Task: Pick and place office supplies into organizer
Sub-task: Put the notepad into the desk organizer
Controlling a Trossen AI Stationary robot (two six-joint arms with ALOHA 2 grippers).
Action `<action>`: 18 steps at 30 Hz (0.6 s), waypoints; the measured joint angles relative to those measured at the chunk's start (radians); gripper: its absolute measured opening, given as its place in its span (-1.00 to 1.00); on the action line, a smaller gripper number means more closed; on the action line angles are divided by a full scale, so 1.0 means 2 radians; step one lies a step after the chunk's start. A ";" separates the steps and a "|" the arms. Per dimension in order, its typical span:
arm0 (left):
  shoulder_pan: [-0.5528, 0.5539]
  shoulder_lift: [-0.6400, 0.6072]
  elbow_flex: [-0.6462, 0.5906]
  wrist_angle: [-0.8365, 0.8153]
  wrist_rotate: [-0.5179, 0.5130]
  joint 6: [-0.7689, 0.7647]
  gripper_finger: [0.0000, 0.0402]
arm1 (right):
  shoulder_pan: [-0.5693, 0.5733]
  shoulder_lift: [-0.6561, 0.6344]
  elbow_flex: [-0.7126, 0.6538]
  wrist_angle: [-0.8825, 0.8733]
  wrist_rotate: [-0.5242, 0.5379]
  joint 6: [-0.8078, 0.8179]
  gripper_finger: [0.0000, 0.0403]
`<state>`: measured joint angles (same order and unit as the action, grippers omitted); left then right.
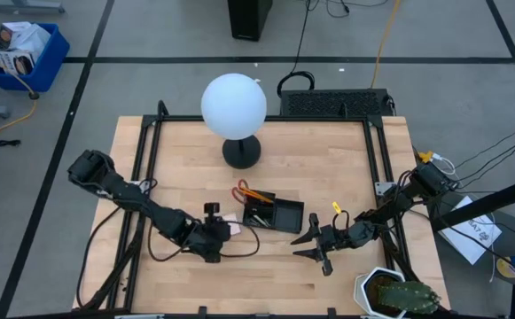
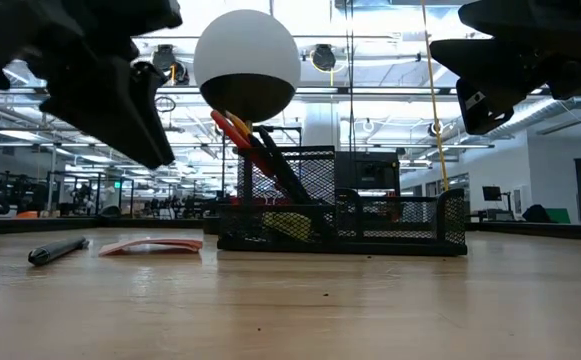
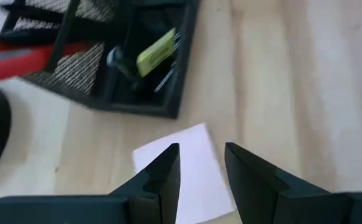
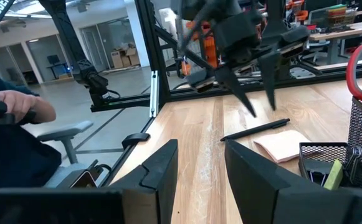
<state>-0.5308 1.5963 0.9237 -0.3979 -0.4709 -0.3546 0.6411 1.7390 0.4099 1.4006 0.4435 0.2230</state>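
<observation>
The black mesh organizer point(image 1: 275, 213) stands at the table's middle. Red-handled scissors point(image 2: 238, 135) and dark pens lean upright in one compartment, and a yellow-green piece point(image 3: 156, 51) lies in it. A pink sticky-note pad point(image 3: 190, 171) lies flat on the wood just left of the organizer, beside a black pen point(image 4: 255, 129). My left gripper point(image 3: 202, 165) hovers open above the pad, slanting down, and its fingertips point(image 4: 250, 111) are clear of pen and pad. My right gripper point(image 1: 315, 245) stands open and level to the right of the organizer, holding nothing.
A white globe lamp point(image 1: 233, 105) on a black base stands behind the organizer. A potted plant point(image 1: 390, 297) sits at the near right corner. Black frame rails point(image 1: 146, 177) run along the table's sides. A person's hand point(image 4: 19, 107) shows beyond the near edge.
</observation>
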 joint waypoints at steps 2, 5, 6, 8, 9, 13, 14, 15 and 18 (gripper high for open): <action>-0.007 0.003 0.000 0.008 -0.001 0.003 -0.34 | 0.000 0.000 0.000 0.001 0.000 0.000 -0.37; -0.023 0.008 0.000 0.013 -0.001 0.023 -0.34 | 0.000 0.000 0.000 0.000 0.000 0.000 -0.37; -0.028 0.008 0.000 0.016 -0.002 0.023 -0.34 | 0.000 0.000 0.000 0.001 0.000 0.000 -0.37; -0.036 0.007 0.000 0.026 -0.006 0.008 -0.34 | 0.000 0.000 0.000 0.000 0.000 0.000 -0.37; -0.041 0.007 0.000 0.027 -0.010 0.002 -0.34 | 0.000 0.000 0.000 0.001 0.000 0.000 -0.37; -0.054 0.007 0.000 0.047 -0.024 -0.001 -0.34 | 0.000 0.000 0.000 0.001 0.000 0.000 -0.37; -0.055 0.007 0.000 0.052 -0.025 -0.007 -0.34 | 0.000 0.000 0.000 0.001 0.000 0.000 -0.37; -0.056 0.007 0.000 0.059 -0.023 -0.010 -0.34 | 0.000 0.000 0.000 0.000 0.000 0.000 -0.37; -0.057 0.007 0.000 0.073 -0.024 -0.018 -0.34 | 0.000 0.000 0.000 0.000 0.000 0.000 -0.37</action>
<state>-0.6446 1.6108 0.9241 -0.2517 -0.5182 -0.3910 0.6414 1.7390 0.4099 1.4014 0.4434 0.2230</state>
